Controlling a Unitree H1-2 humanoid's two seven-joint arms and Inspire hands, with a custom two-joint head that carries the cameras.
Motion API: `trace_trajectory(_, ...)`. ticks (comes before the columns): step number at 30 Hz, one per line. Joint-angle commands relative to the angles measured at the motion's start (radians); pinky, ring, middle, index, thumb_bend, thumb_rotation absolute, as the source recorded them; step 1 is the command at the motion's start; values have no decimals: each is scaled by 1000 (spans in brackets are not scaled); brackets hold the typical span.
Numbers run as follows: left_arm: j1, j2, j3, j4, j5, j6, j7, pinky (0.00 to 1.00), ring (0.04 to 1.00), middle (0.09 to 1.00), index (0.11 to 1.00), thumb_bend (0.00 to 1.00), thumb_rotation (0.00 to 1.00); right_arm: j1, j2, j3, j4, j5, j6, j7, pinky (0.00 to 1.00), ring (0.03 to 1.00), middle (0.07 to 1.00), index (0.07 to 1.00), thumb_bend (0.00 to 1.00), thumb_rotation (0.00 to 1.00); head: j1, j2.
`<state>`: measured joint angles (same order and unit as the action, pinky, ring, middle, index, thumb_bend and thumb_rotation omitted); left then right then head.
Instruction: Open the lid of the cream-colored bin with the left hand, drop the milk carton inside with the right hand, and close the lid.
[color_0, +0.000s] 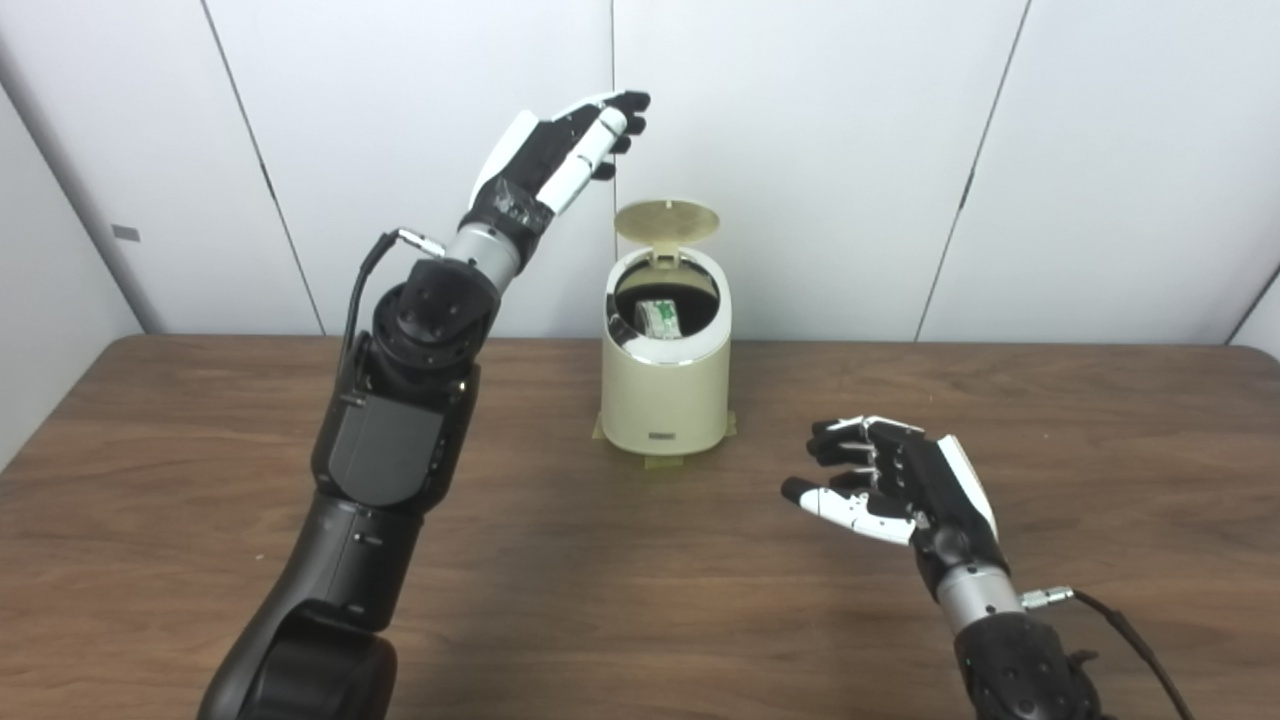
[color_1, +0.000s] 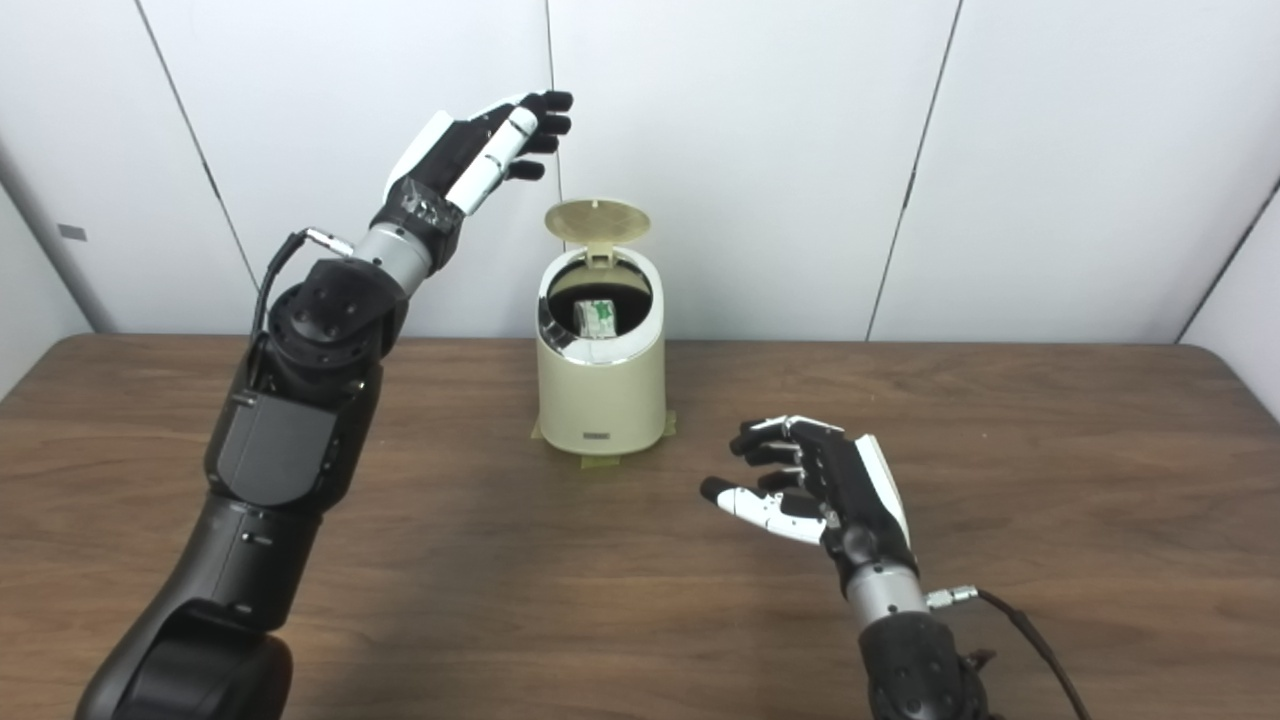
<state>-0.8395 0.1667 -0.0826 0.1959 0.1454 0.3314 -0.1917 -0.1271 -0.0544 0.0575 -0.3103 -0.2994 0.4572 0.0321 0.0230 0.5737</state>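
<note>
The cream-colored bin (color_0: 666, 390) stands on the table near the back wall. Its round lid (color_0: 667, 221) is tipped up and open. The milk carton (color_0: 661, 319) lies inside the bin, seen through the opening; it also shows in the right eye view (color_1: 598, 318). My left hand (color_0: 565, 153) is raised high, above and left of the lid, fingers apart, holding nothing and not touching the lid. My right hand (color_0: 886, 479) hovers low over the table, right of and nearer than the bin, fingers loosely curled and empty.
The wooden table (color_0: 160, 470) stretches wide on both sides of the bin. White wall panels (color_0: 850, 150) stand right behind it. A cable (color_0: 1120, 625) trails from my right wrist. Tape tabs (color_0: 660, 461) show under the bin's base.
</note>
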Motion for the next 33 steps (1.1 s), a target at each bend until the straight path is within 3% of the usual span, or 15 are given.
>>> trace_trajectory(1, -76, 16, -11, 3, -6, -32, -18, 838, 868, 859, 873, 395, 941, -26, 8, 0, -10, -2, -56, -24, 562, 656, 716, 630, 449, 369, -1, 0)
trace_trajectory(2, -81, 22, -21, 12, -2, -33, -30, 839, 867, 859, 873, 394, 947, -22, 13, -3, -6, 4, -57, -28, 562, 655, 718, 711, 426, 501, -5, 0)
trace_trajectory(5, -91, 36, -48, 30, 11, -44, -53, 832, 858, 843, 871, 388, 994, -14, 23, -9, 0, 19, -63, -38, 561, 654, 722, 763, 403, 583, -10, 0)
trace_trajectory(16, -77, 68, -127, 13, 104, -64, -65, 807, 797, 764, 822, 362, 1000, -10, 30, -25, 49, 60, -111, -58, 571, 669, 729, 803, 368, 579, -16, -4)
trace_trajectory(22, -80, 98, -212, 2, 224, -45, -85, 846, 796, 732, 776, 405, 998, -13, 31, -28, 43, 56, -105, -70, 542, 650, 714, 803, 394, 611, -21, -4)
trace_trajectory(26, -77, 128, -281, -26, 367, -46, -66, 691, 716, 685, 747, 457, 1000, -12, 26, -26, 53, 50, -108, -81, 543, 643, 705, 804, 386, 581, -18, -3)
trace_trajectory(28, -76, 147, -313, -27, 438, -81, -49, 566, 636, 665, 742, 460, 1000, -9, 26, -28, 59, 55, -112, -84, 546, 642, 701, 804, 397, 581, -19, -3)
trace_trajectory(33, -69, 173, -354, -38, 527, -124, -74, 575, 649, 680, 715, 468, 1000, 0, 24, -32, 65, 70, -123, -78, 534, 625, 691, 802, 402, 592, -27, 0)
